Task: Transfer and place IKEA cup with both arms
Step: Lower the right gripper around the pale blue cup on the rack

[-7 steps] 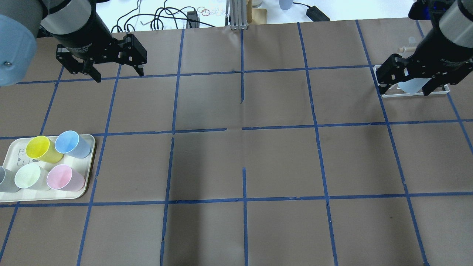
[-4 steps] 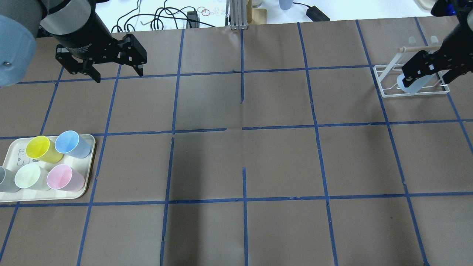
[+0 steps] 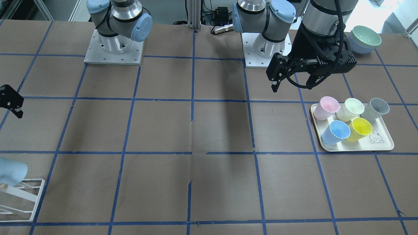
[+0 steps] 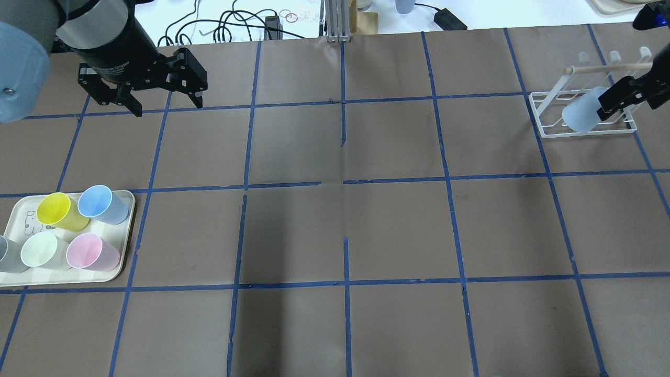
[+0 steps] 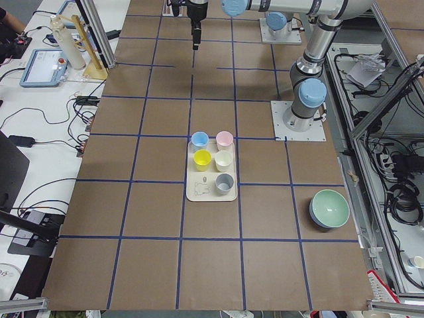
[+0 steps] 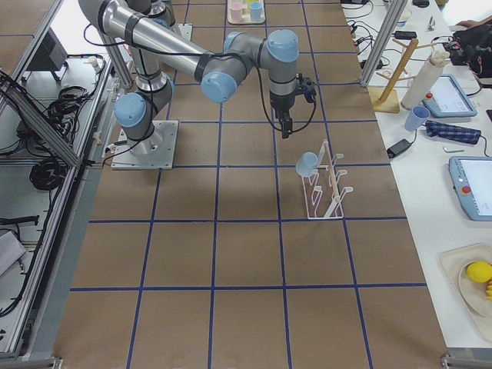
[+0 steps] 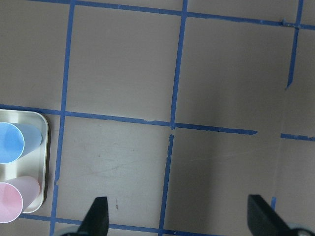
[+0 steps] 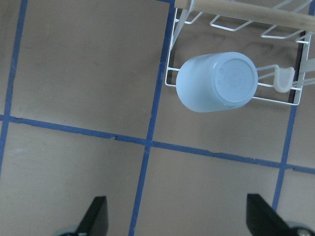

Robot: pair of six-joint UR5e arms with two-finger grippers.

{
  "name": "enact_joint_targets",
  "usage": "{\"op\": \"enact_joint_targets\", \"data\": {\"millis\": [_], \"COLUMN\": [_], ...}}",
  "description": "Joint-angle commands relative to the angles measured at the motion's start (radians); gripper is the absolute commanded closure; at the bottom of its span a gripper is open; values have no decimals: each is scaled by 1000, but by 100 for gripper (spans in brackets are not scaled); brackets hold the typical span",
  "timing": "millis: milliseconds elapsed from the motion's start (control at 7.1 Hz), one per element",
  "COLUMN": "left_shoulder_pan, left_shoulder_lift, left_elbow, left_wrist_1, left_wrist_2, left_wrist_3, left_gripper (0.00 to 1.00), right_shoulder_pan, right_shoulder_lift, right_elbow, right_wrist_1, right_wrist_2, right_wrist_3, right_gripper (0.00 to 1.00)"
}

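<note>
The jaws of the right arm [image 6: 231, 73] stand wide apart and empty, showing at the lower corners of the right wrist view. A second ago they were high above the pale icy-blue tapered plastic tumbler [image 8: 216, 81]; now they have moved to the right edge of the overhead view, clear of it. The tumbler waits, base up and tilted on a peg of the white wire drying rack [image 4: 555, 97] at the upper right of that view; the right jaws are coming down, open, to grasp it. The jaws of the left arm [image 4: 97, 15] hang wide and empty at the upper left, unmoved. At the lower left the cream rectangular plastic tray [image 4: 125, 246] holds five other cups on the brown paper-covered tabletop [image 4: 345, 225].
</note>
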Motion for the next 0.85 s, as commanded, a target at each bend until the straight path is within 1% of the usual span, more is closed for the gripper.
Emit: {"op": "enact_joint_targets", "data": {"millis": [0,282,423,563,704], "left_shoulder_pan": [1,1,1,1,1], "left_shoulder_lift": [0,1,1,-1,-1], "left_elbow": [0,0,0,0,0], "left_wrist_1": [0,0,0,0,0], "left_wrist_2": [0,0,0,0,0], "left_wrist_3": [0,0,0,0,0], "left_gripper": [0,0,0,0,0], "right_shoulder_pan": [-10,-10,-10,-10,-12], "right_shoulder_lift": [91,116,157,185,217], "right_elbow": [0,0,-14,-34,-39], "right_wrist_1": [-129,-166,-224,-246,-251], "right_wrist_2": [1,2,4,13,55], "right_wrist_3": [-53,-69,-82,-83,-86], "right_gripper": [0,0,0,0,0]}}
